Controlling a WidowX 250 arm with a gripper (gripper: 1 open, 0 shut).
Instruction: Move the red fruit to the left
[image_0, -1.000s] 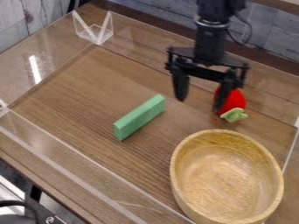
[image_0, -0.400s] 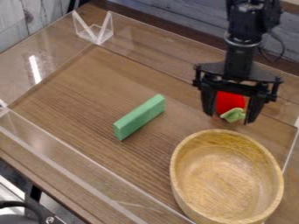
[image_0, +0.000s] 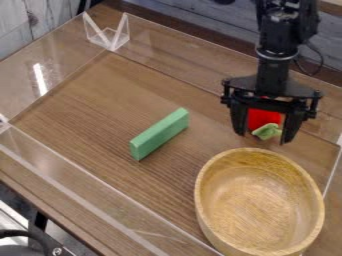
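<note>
Camera view showed the gripper (image_0: 270, 118) pointing straight down with its jaws spread wide, one on each side of the strawberry (image_0: 266, 123), nothing grasped yet. The fruit sat on the table (image_0: 94, 100) at the right, just beyond the bowl (image_0: 259, 205) rim and well apart from the green block (image_0: 159, 133). To do this well, the jaws probably needed to settle lower around the red body (not the leafy cap) before closing, staying clear of the bowl.

I see a brown wood-grain tabletop (image_0: 107, 100) enclosed by low clear acrylic walls (image_0: 54, 62), with a grey wood-plank-patterned wall (image_0: 160, 18) behind it under even light.
</note>
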